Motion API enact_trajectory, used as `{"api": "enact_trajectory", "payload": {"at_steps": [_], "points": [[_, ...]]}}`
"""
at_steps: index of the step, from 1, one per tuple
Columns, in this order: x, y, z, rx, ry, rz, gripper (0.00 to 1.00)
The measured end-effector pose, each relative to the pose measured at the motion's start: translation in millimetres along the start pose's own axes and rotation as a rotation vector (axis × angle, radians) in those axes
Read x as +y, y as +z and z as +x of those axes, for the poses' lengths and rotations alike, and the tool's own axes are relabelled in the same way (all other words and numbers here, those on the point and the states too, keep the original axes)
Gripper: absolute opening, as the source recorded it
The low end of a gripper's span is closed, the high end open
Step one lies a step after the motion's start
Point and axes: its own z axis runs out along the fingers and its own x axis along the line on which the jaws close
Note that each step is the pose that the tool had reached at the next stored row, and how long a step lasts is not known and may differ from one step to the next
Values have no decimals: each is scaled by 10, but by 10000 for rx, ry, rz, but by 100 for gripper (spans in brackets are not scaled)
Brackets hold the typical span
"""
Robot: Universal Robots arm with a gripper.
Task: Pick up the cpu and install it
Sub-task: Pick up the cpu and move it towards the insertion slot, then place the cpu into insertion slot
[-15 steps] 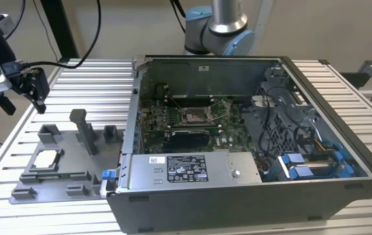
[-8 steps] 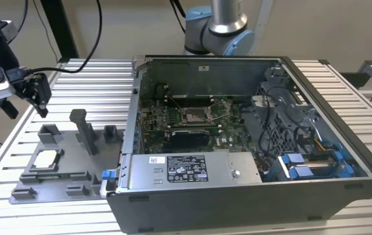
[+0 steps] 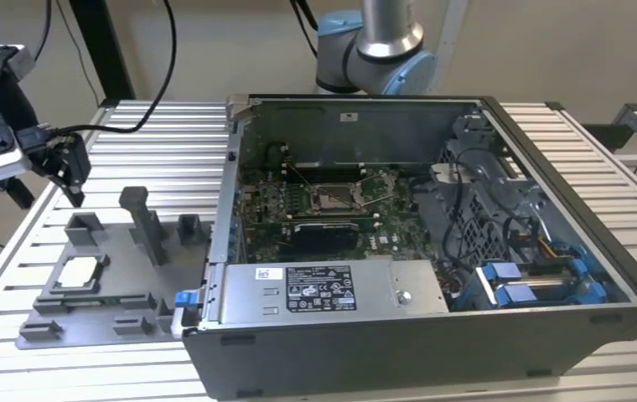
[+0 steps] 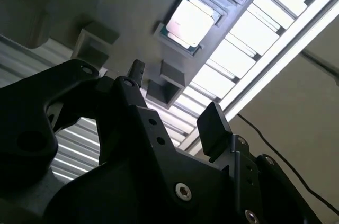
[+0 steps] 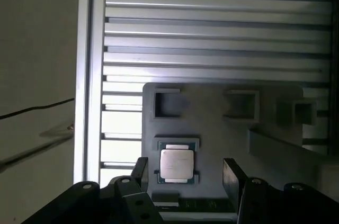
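The cpu (image 3: pixel 80 270) is a small pale silver square lying flat in a recess of the grey fixture plate (image 3: pixel 128 289), at the exterior view's left. My gripper (image 3: pixel 71 177) hangs in the air above the far end of that plate, well clear of the chip. Both wrist views show the cpu (image 5: pixel 176 164) (image 4: pixel 190 21) below, with my gripper (image 5: pixel 185 164) (image 4: pixel 175 94) open and nothing between its two black fingers (image 5: pixel 141 170). The dark square socket (image 3: pixel 334 198) sits on the motherboard inside the open computer case (image 3: pixel 587 251).
Grey posts and blocks (image 3: pixel 145 222) rise from the fixture plate close to the cpu. The case's near wall (image 3: pixel 215 251) stands right beside the plate. The base of another arm (image 3: pixel 369 50) rises behind the case. Ribbed aluminium table slats (image 5: pixel 212 33) surround everything.
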Motion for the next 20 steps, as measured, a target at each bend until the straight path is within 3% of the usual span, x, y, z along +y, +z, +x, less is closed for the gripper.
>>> {"api": "enact_trajectory", "payload": {"at_steps": [10, 20], "points": [[-1, 25, 5, -5, -1, -1, 100], [-13, 190, 9, -2, 11, 0, 100]]}}
